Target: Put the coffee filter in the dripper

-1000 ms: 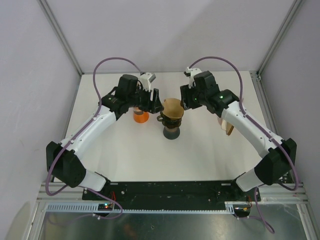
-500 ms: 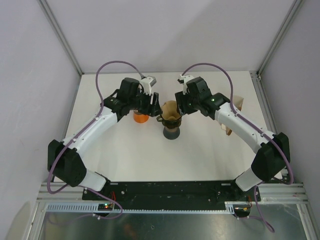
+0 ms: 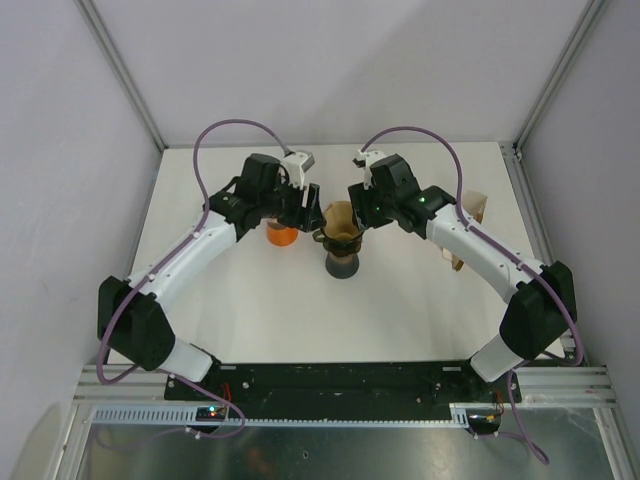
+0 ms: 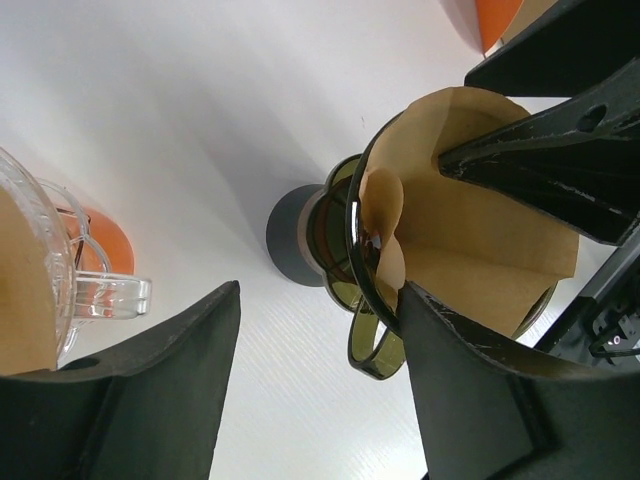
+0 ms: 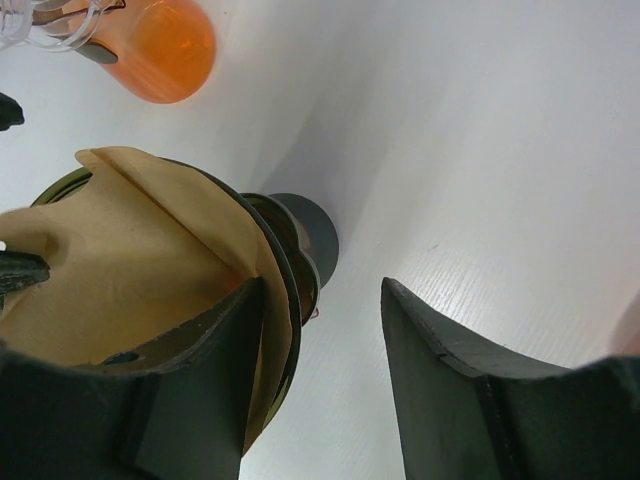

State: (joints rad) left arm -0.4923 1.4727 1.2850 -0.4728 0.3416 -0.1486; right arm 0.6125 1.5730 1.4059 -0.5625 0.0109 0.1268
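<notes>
The dripper (image 3: 341, 248) is hemmed in on both sides: the left tool (image 3: 311, 206) is set at its left rim and the right tool (image 3: 362, 212) at its right rim. Its mouth, lined with the coffee filter (image 3: 343, 216), is thereby partly blocked from above. To the left, passage is narrowed by the orange cup (image 3: 281, 236) under the left arm. The counter (image 3: 330, 320) on the dripper's near side is unobstructed. Brown items (image 3: 478, 205) are seen beside the right arm.
</notes>
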